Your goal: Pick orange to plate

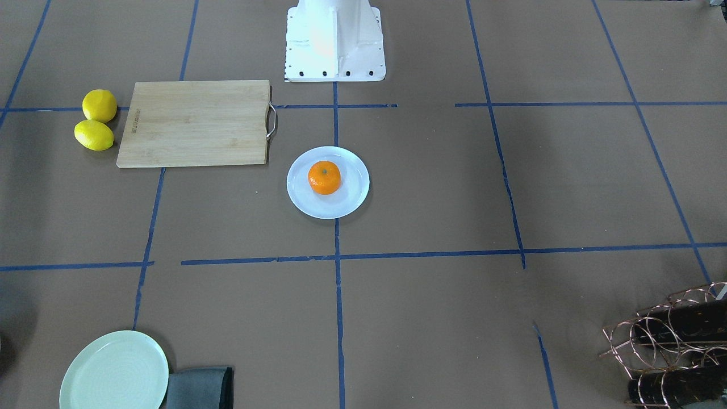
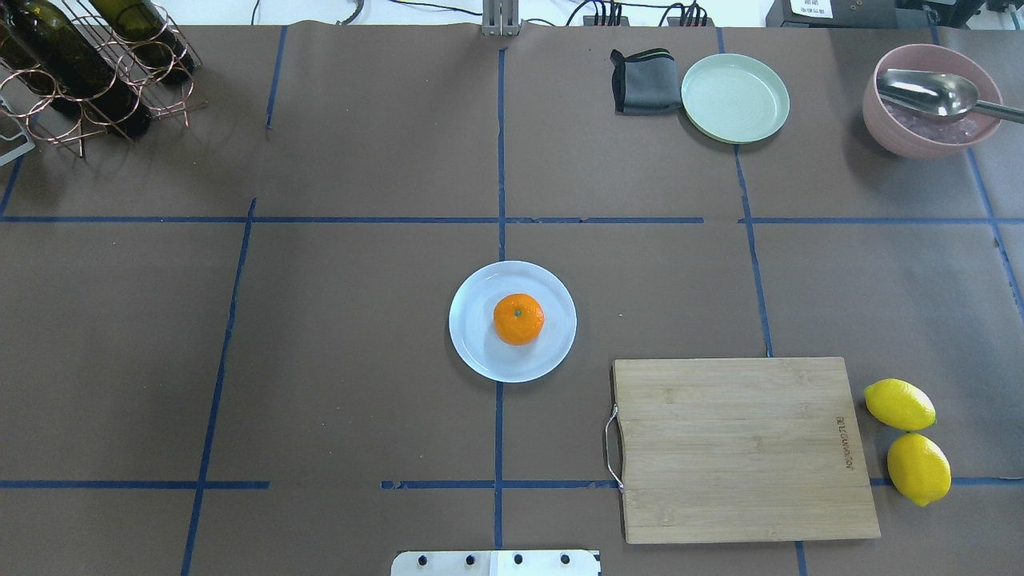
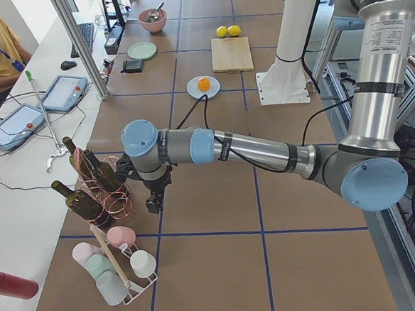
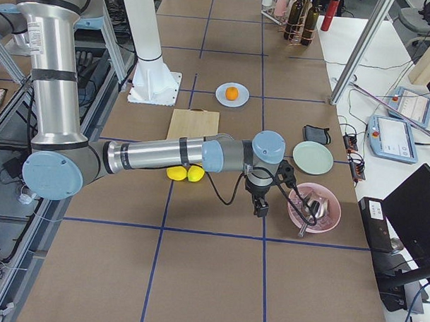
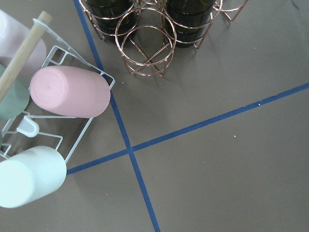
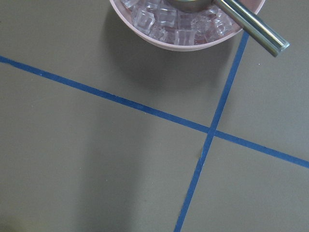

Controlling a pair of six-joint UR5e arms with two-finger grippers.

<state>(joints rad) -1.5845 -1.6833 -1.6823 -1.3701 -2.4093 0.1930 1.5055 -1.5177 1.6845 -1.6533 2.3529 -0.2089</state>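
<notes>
The orange (image 2: 518,318) sits near the middle of the pale blue-white plate (image 2: 480,352), stem dimple up, at the table's centre; the front-facing view shows the same orange (image 1: 324,177) on the plate (image 1: 349,201). No arm is near them. My left gripper (image 3: 155,202) hangs over the table's left end beside the bottle rack, far from the plate. My right gripper (image 4: 260,209) hangs at the right end beside the pink bowl. Both show only in the side views, so I cannot tell whether they are open or shut. No fingers appear in either wrist view.
A wooden cutting board (image 2: 744,448) lies right of the plate, with two lemons (image 2: 908,440) beyond it. A pale green plate (image 2: 734,98), grey cloth (image 2: 644,82) and pink bowl of ice with a spoon (image 2: 928,100) line the far right. Bottle rack (image 2: 88,64) and cup rack (image 5: 53,121) stand at the left.
</notes>
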